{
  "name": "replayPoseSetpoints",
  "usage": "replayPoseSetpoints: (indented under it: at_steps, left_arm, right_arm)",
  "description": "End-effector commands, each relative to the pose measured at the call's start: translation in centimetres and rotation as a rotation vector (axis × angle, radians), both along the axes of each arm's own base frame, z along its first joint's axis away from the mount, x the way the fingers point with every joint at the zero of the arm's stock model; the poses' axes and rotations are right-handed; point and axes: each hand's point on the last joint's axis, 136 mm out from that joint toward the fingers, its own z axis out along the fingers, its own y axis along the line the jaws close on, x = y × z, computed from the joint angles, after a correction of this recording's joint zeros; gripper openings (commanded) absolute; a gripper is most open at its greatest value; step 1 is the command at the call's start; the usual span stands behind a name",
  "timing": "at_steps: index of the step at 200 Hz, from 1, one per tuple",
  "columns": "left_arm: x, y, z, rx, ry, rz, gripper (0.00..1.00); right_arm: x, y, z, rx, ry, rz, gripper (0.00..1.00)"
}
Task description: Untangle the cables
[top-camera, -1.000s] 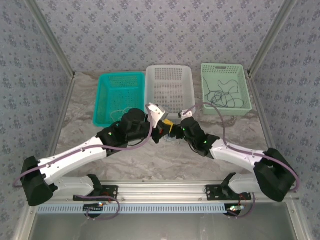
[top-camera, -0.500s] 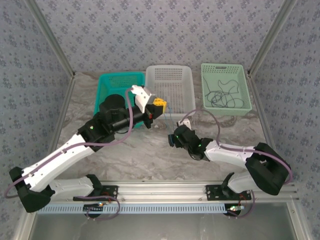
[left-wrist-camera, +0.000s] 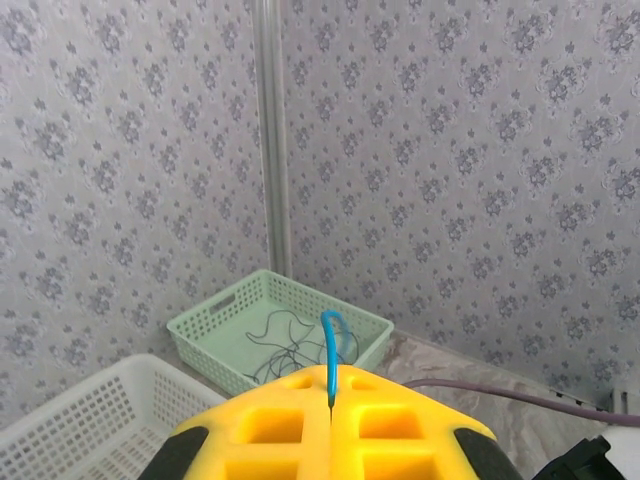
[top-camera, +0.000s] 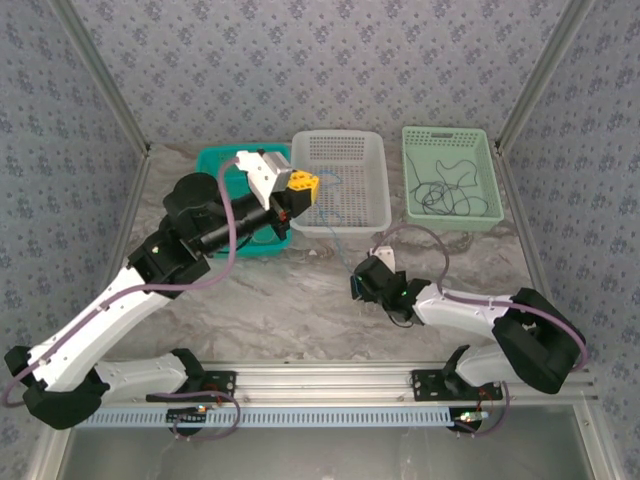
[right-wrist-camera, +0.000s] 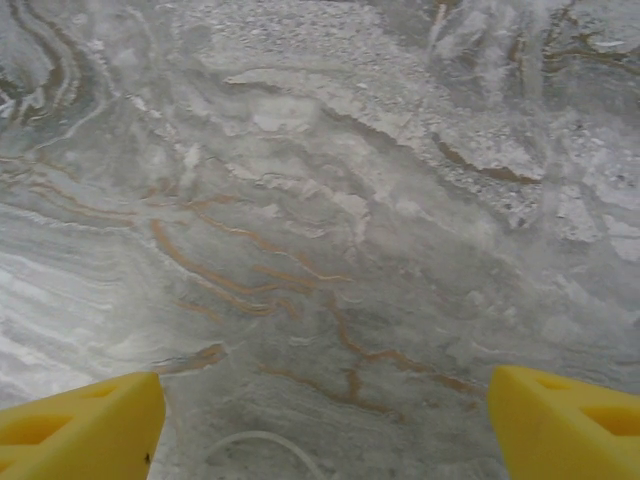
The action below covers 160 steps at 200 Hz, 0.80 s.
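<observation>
- The marble surface (top-camera: 300, 310) has open room between its near edge and the baskets.
- The teal basket (top-camera: 205, 165), white basket (top-camera: 340, 137) and green basket (top-camera: 450, 135) line the far edge.
- The left end effector (left-wrist-camera: 330, 400) is raised near the white basket's left rim, closed tight on the blue cable (left-wrist-camera: 330, 345).
- The right end effector (right-wrist-camera: 325, 420) hangs low mid-surface, spread wide and holding nothing.
- The black cable (top-camera: 445, 195) lies in the green basket.
- A cream cable (right-wrist-camera: 255, 440) loop lies on the surface beneath the right end effector.
</observation>
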Motion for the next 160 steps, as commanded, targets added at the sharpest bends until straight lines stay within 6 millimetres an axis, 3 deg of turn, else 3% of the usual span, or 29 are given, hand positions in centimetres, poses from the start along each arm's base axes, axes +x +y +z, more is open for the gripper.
replayPoseSetpoints:
  at_steps: [1, 72, 112, 160]
  left_arm:
    - [-0.4, 1.1, 1.9, -0.011, -0.051, 0.011, 0.01]
    - [-1.9, 3.1, 7.2, -0.087, -0.157, 0.024, 0.03]
    - [-0.2, 2.3, 6.1, -0.064, -0.130, 0.043, 0.04]
    - [5.3, 2.4, 4.5, -0.104, -0.029, 0.068, 0.04]
  right_arm:
    - [0.7, -1.7, 1.1, -0.013, -0.015, -0.076, 0.88]
    - [0.0, -3.8, -1.7, 0.001, 0.057, -0.157, 0.88]
    - [0.6, -2.9, 1.8, 0.066, -0.037, -0.125, 0.89]
    - [0.1, -3.0, 4.9, 0.092, -0.076, -0.060, 0.90]
